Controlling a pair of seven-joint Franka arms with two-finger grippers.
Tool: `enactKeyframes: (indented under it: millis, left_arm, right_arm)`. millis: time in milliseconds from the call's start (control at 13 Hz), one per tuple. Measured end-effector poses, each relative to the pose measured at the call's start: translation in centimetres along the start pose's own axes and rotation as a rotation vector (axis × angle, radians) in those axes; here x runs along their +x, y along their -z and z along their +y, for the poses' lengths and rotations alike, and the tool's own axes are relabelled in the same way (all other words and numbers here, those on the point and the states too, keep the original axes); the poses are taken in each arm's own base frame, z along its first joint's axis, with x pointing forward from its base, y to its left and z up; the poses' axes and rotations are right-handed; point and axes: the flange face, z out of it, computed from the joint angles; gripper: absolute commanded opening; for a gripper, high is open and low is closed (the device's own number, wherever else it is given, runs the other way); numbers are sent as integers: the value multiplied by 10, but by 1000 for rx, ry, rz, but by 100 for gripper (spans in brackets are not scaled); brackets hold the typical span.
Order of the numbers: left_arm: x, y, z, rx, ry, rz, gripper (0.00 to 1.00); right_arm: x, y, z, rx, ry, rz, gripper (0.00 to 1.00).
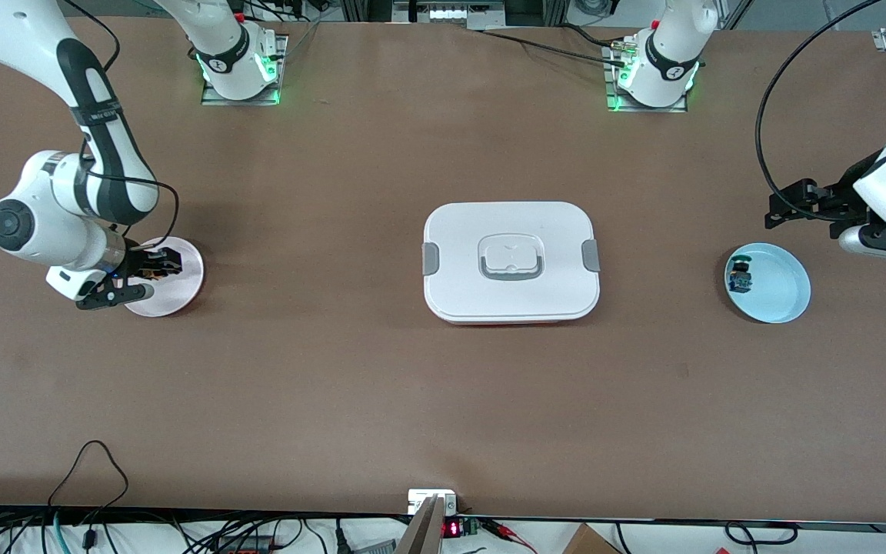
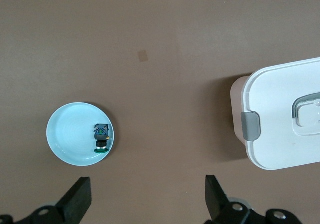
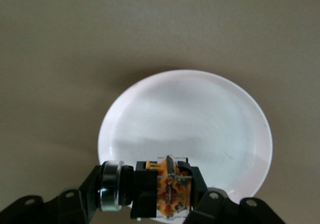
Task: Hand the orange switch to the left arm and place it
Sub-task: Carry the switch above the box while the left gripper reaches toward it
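Note:
The orange switch [image 3: 167, 189] has a black-and-orange body and a metal-ringed cap. It lies sideways between the fingers of my right gripper [image 3: 147, 190], which is shut on it. In the front view the right gripper [image 1: 152, 266] is low over a pale round plate [image 1: 181, 286] at the right arm's end of the table. My left gripper [image 1: 791, 208] is open and empty, up over bare table beside a blue plate [image 1: 780, 286]. The left wrist view shows its fingers wide apart [image 2: 147, 196]. The white box [image 1: 511, 231] sits shut at the table's middle, between the two plates.
A green-capped, blue-bodied switch [image 1: 740, 277] lies in the blue plate [image 2: 70, 139], also seen in the left wrist view [image 2: 101, 137]. The box's corner and a grey clip [image 2: 250, 125] show there too. The pale plate [image 3: 200, 119] lies under the right gripper. Cables hang along the table's near edge.

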Motion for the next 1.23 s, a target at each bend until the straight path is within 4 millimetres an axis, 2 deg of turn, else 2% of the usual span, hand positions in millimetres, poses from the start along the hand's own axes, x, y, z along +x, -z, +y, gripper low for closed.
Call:
enactKeyframes:
  millis: [154,308,462,769,1000,1231]
  left_arm:
    - [-1,0,7,-2,-12,-17,100]
    - [-3,-1,11,-18,-16,-35,100]
    - [-2,-1,17,-179,2,-25,100]
    - [10,-19,1,-592,93,-55,100]
    - [27,-36,-2,-956,197,-98,100]
    - [52,-76,5,-1279,326,-190,100]
  right_arm:
    - [14,41,-15,5,45,14,0]
    - [26,82,-42,21,92,29,0]
    - [38,126,-81,95,130,65,0]
    - [46,215,-178,223,303,182,0]
    - [38,248,-258,416,477,289,0]
    - [30,265,-344,639,661,422,0]
